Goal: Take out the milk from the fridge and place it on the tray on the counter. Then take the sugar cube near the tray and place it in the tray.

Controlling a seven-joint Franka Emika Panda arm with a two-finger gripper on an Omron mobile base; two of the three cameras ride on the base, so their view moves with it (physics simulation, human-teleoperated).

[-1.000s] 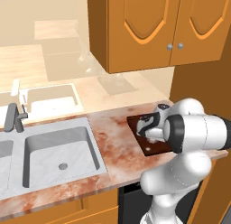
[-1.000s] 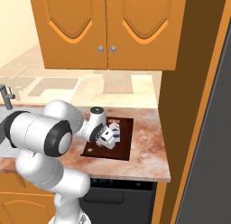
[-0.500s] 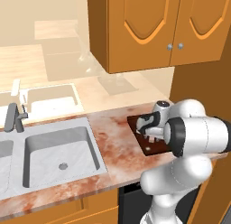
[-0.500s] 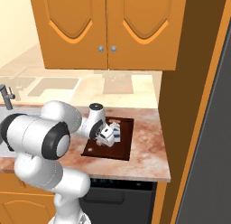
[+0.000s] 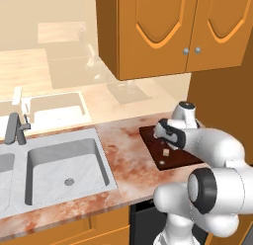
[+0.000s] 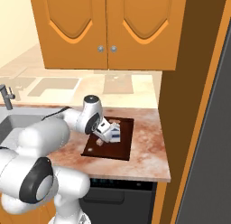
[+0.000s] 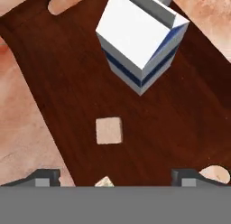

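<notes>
Dark brown tray (image 7: 58, 60) on the counter (image 5: 123, 155) carries the milk (image 7: 140, 42) at twelve o'clock and the sugar cube (image 7: 108, 130) at centre, under the spread, empty pincer (image 7: 115, 175), which could knock either if it drops.

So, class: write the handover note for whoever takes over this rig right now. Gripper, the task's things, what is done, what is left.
Gripper: open, holding nothing, hovering just above the tray.
Milk: upright on the tray, which sits on the counter.
Sugar cube: lies flat on the tray, apart from the milk, between the carton and the fingertips.
Done: both items are in the tray.
Left: probably only lifting the arm clear.
</notes>
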